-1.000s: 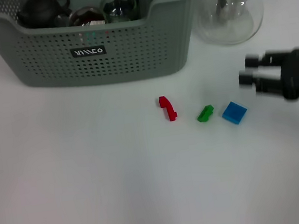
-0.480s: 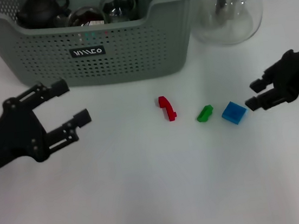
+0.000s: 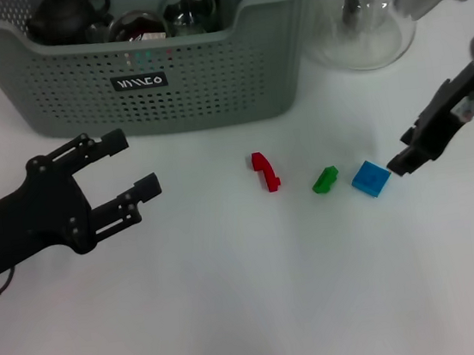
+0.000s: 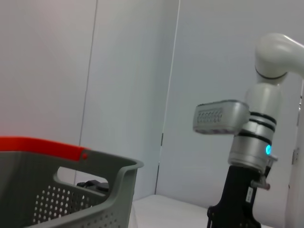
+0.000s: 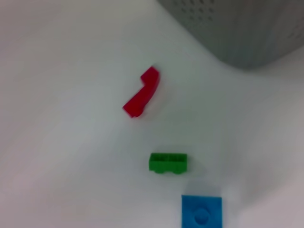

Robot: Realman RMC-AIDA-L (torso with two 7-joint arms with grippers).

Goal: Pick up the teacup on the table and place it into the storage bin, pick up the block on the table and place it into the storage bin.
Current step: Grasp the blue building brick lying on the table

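The grey-green storage bin (image 3: 208, 81) stands at the back of the table and shows in the right wrist view too, as the bin (image 5: 247, 28). Inside it a glass teacup (image 3: 189, 8) sits beside a dark teapot (image 3: 70, 12). Three small blocks lie in a row on the table: red (image 3: 264, 171), green (image 3: 325, 180) and blue (image 3: 370, 178). My right gripper (image 3: 402, 152) is open just right of the blue block and does not touch it. The left gripper (image 3: 134, 164) hovers open in front of the bin's left half, holding nothing. The right wrist view shows the red (image 5: 142, 92), green (image 5: 168, 163) and blue (image 5: 202, 211) blocks.
A clear glass carafe (image 3: 368, 14) with a black lid stands right of the bin, behind my right arm. The left wrist view shows a corner of the bin (image 4: 95, 190) and the white right arm (image 4: 259, 137). Bare white table spreads in front of the blocks.
My left gripper came into view from the left and has edged right. The right arm has swung upright, its tip staying beside the blue block. The blocks have not moved.
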